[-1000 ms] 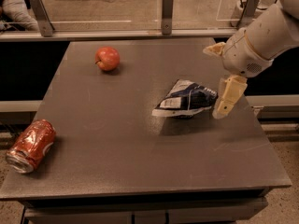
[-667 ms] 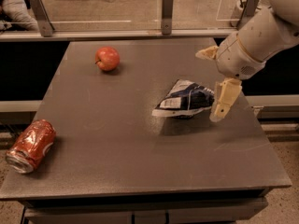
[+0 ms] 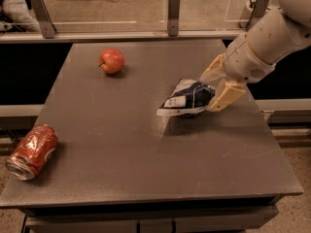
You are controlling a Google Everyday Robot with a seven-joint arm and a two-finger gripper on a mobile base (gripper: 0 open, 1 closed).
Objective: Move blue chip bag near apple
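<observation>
Dark grey counter, seen from its near edge. Nearest, at the front left corner, a crushed red soda can on its side, well apart from everything else and no part of the job. Mid-counter, right of centre: the blue chip bag, crumpled, lying flat, long axis running roughly left to right with the near-left corner pointing down toward the viewer. The gripper sits at the bag's right end, coming in from the right on a pale arm. Fingers are spread apart, one on the far side and one on the near side of the bag's right end, so the foil lies between them; no squeeze visible on it yet. Further back and to the left, near the far edge, the apple, upright, alone. Behind it, a rail with metal posts and clear panels. Key relation: the apple lies up and left of the bag, diagonally away from the gripper, so once the fingers close the carry would run across the counter toward the far left.
</observation>
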